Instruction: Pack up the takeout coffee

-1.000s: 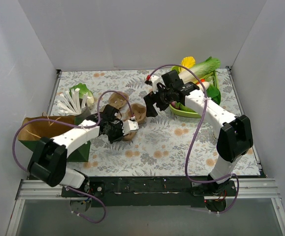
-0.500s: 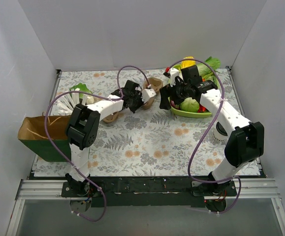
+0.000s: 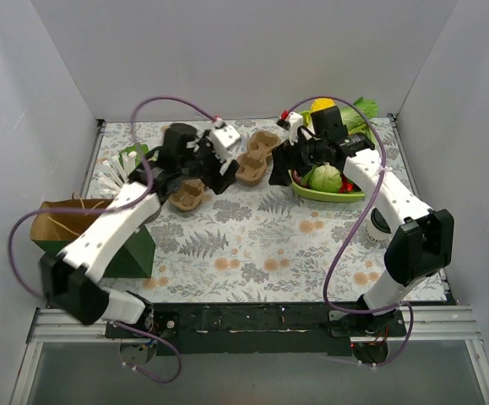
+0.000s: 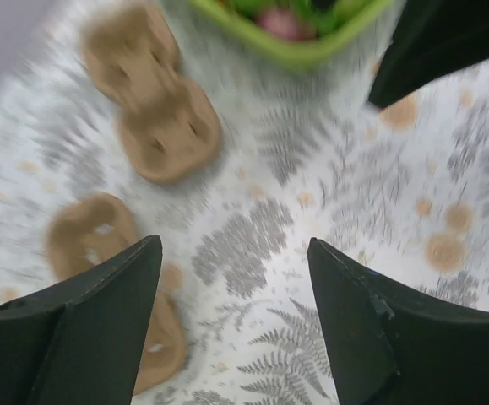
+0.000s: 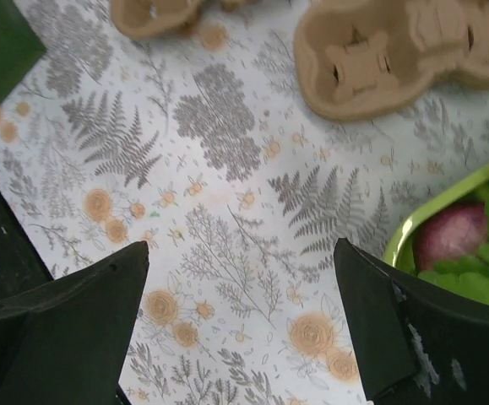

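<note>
The takeout coffee is not clearly in view; a small white round thing [image 3: 374, 226] peeks out beside the right forearm, and I cannot tell what it is. My left gripper [image 3: 217, 171] [image 4: 234, 245] hangs open and empty above the floral table. One brown cardboard carrier [image 3: 257, 156] [image 4: 155, 93] lies just right of it, another [image 3: 187, 196] [image 4: 100, 245] just below-left. My right gripper [image 3: 279, 164] [image 5: 241, 246] is open and empty over bare cloth, between the far carrier [image 5: 379, 55] and the green tray [image 3: 358, 196].
A green tray [image 5: 413, 224] of vegetables sits at the back right. A green paper bag [image 3: 67, 221] lies open at the left edge. A cup of white utensils [image 3: 124, 175] stands behind it. Grey walls enclose the table on three sides.
The left arm carried one cardboard carrier from mid-table to the back, opened its jaws and drew away leftward. The right gripper shifted slightly toward the tray.
</note>
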Robot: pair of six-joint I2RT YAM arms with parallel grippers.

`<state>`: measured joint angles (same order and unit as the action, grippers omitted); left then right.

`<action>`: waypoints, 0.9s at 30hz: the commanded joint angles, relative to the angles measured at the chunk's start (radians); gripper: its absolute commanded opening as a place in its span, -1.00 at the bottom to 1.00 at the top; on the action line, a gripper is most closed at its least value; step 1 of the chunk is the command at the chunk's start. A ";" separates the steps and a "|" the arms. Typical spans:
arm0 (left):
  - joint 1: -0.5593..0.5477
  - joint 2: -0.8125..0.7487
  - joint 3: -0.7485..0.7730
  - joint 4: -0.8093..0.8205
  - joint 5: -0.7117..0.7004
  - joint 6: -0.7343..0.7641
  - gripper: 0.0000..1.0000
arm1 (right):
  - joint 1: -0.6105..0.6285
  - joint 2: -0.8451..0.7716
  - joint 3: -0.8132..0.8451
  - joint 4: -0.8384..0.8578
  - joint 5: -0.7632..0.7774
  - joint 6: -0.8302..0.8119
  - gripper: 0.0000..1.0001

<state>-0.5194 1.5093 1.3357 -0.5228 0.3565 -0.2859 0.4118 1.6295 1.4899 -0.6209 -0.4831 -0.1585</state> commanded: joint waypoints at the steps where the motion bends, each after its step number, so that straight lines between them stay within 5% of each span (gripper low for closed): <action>1: 0.060 -0.284 0.077 0.022 -0.134 -0.134 0.43 | 0.050 0.045 0.188 0.015 -0.152 -0.062 0.96; 4: 0.134 -0.327 0.135 0.111 -0.389 -0.133 0.53 | 0.192 0.140 0.365 0.024 -0.127 -0.113 0.96; 9: 0.162 -0.276 0.336 0.161 -0.548 -0.098 0.61 | 0.372 0.413 0.738 0.078 -0.161 -0.038 0.95; 13: 0.162 -0.252 0.457 0.220 -0.605 -0.056 0.65 | 0.464 0.576 0.941 0.226 -0.287 0.135 0.88; 20: 0.167 -0.265 0.459 0.159 -0.623 -0.042 0.68 | 0.607 0.699 1.093 0.418 -0.065 0.365 0.96; 27: 0.216 -0.270 0.462 0.057 -0.582 -0.101 0.68 | 0.648 0.782 1.147 0.483 -0.074 0.458 0.87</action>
<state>-0.3386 1.2667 1.7897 -0.3973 -0.2394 -0.3565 1.0515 2.3783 2.5706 -0.2394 -0.5720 0.2150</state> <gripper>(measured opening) 0.836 0.949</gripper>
